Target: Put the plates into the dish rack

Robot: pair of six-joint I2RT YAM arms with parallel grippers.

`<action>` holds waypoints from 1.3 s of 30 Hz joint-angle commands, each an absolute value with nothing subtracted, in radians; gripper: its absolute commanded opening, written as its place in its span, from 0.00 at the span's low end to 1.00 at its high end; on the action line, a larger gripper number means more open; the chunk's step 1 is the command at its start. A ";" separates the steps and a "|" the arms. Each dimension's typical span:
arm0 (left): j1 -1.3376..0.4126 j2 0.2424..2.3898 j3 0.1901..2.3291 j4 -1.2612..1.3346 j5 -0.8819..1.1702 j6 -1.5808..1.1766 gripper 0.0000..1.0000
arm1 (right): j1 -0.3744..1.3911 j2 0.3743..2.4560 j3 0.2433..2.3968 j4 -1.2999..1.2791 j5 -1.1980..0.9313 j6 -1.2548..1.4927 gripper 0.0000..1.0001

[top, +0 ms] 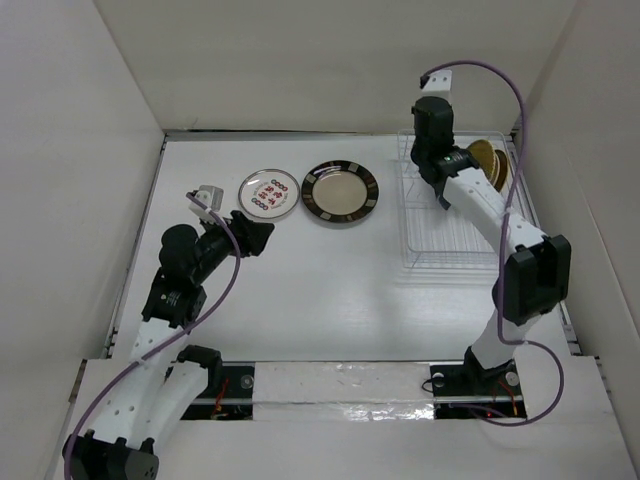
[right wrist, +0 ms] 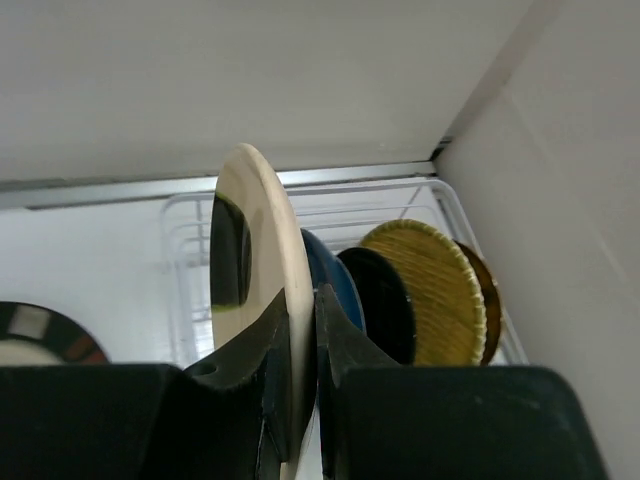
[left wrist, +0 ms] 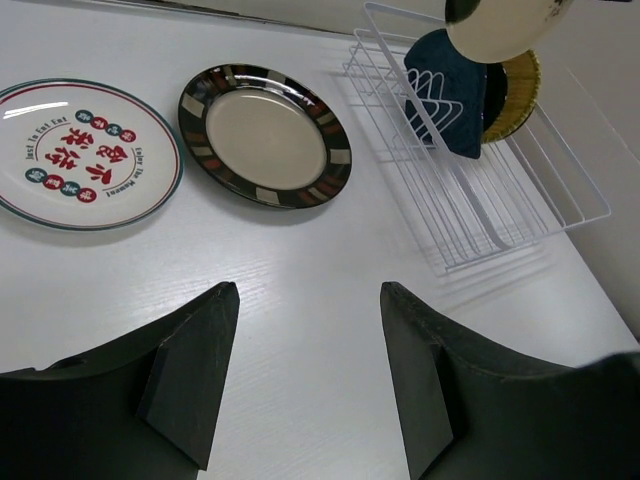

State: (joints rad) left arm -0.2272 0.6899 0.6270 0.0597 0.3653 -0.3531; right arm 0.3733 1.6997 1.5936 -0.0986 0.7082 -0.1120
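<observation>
Grips a cream plate (right wrist: 255,250) by its rim in the right claw (right wrist: 308,345), one finger pressed on each face, clamped firmly. Holds that plate upright, on edge, over the dish rack (left wrist: 480,215). Seen from the left wrist view, sits raised above the prongs, with its lower edge level with the tops of the racked plates. Cannot tell from any view whether it touches a wire.

Shows four plates standing on edge at the rack's far end. Starts with a blue leaf-shaped plate (right wrist: 330,275) just behind the held one, then a dark plate (right wrist: 385,300), then a woven yellow plate (right wrist: 430,290). Ends with a brown-yellow plate (right wrist: 487,285), mostly hidden behind the yellow one.

Shows two more plates lying flat on the counter (top: 330,290), left of the rack. Places the white plate with red marks (left wrist: 85,150) farthest from the rack. Places the black-rimmed cream plate (left wrist: 265,135) just beside it, a narrow gap apart, between it and the rack.

Hovers the left claw (left wrist: 308,300) high over the counter on the near side of those two plates. Has its fingers spread apart with nothing between them.
</observation>
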 commanded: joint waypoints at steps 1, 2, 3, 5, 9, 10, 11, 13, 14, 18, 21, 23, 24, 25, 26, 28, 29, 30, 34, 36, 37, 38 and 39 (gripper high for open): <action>-0.267 0.650 0.687 0.060 0.316 -0.311 0.55 | 0.403 1.779 1.707 -0.161 0.839 -0.341 0.00; -0.276 0.638 0.689 0.060 0.314 -0.308 0.56 | 0.403 1.798 1.721 -0.166 0.876 -0.374 0.00; -0.276 0.635 0.690 0.058 0.313 -0.305 0.56 | 0.403 1.815 1.736 -0.161 0.896 -0.406 0.00; -0.305 0.621 0.692 0.054 0.301 -0.299 0.55 | 0.413 1.848 1.749 -0.166 0.932 -0.472 0.00; -0.330 0.603 0.690 0.043 0.282 -0.295 0.55 | 0.394 1.868 1.792 -0.208 0.945 -0.497 0.00; -0.340 0.601 0.690 0.043 0.279 -0.295 0.55 | 0.385 1.871 1.805 -0.224 0.946 -0.500 0.00; -0.341 0.597 0.690 0.041 0.276 -0.295 0.55 | 0.385 1.876 1.812 -0.238 0.945 -0.500 0.00; -0.351 0.595 0.690 0.040 0.267 -0.295 0.55 | 0.385 1.884 1.818 -0.255 0.953 -0.500 0.00; -0.351 0.591 0.692 0.038 0.264 -0.293 0.55 | 0.376 1.888 1.815 -0.259 0.951 -0.499 0.00; -0.360 0.588 0.690 0.031 0.252 -0.290 0.55 | 0.364 1.911 1.792 -0.261 0.943 -0.483 0.00; -0.360 0.589 0.689 0.031 0.245 -0.290 0.54 | 0.353 1.939 1.781 -0.261 0.927 -0.462 0.00; -0.360 0.594 0.689 0.032 0.244 -0.290 0.54 | 0.335 1.953 1.781 -0.259 0.907 -0.442 0.00; -0.360 0.595 0.687 0.032 0.244 -0.290 0.54 | 0.334 1.960 1.784 -0.261 0.901 -0.436 0.00; -0.360 0.598 0.687 0.035 0.241 -0.291 0.54 | 0.334 1.976 1.787 -0.262 0.894 -0.420 0.00; -0.360 0.600 0.686 0.035 0.238 -0.294 0.54 | 0.324 1.980 1.786 -0.261 0.875 -0.411 0.00; -0.360 0.603 0.683 0.043 0.232 -0.299 0.54 | 0.324 1.993 1.778 -0.252 0.845 -0.379 0.00; -0.360 0.606 0.683 0.046 0.232 -0.301 0.54 | 0.324 2.000 1.776 -0.253 0.822 -0.368 0.00; -0.360 0.609 0.681 0.049 0.230 -0.305 0.54 | 0.315 2.005 1.773 -0.252 0.816 -0.359 0.00; -0.360 0.620 0.675 0.061 0.221 -0.319 0.53 | 0.314 2.029 1.735 -0.229 0.789 -0.318 0.00; -0.360 0.632 0.675 0.066 0.215 -0.327 0.53 | 0.302 2.017 1.717 -0.224 0.727 -0.256 0.05; -0.360 0.638 0.675 0.069 0.207 -0.337 0.53 | 0.292 2.010 1.706 -0.215 0.701 -0.233 0.09; -0.360 0.649 0.678 0.069 0.204 -0.345 0.53 | 0.291 2.003 1.689 -0.215 0.654 -0.183 0.16; -0.360 0.672 0.684 0.066 0.199 -0.354 0.53 | 0.279 1.993 1.686 -0.216 0.637 -0.157 0.29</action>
State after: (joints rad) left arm -0.3542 0.6426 0.6460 0.0139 0.2207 -0.3241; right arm 0.3004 2.0270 1.6985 -0.2699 0.7437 -0.2790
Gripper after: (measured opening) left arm 0.533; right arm 0.227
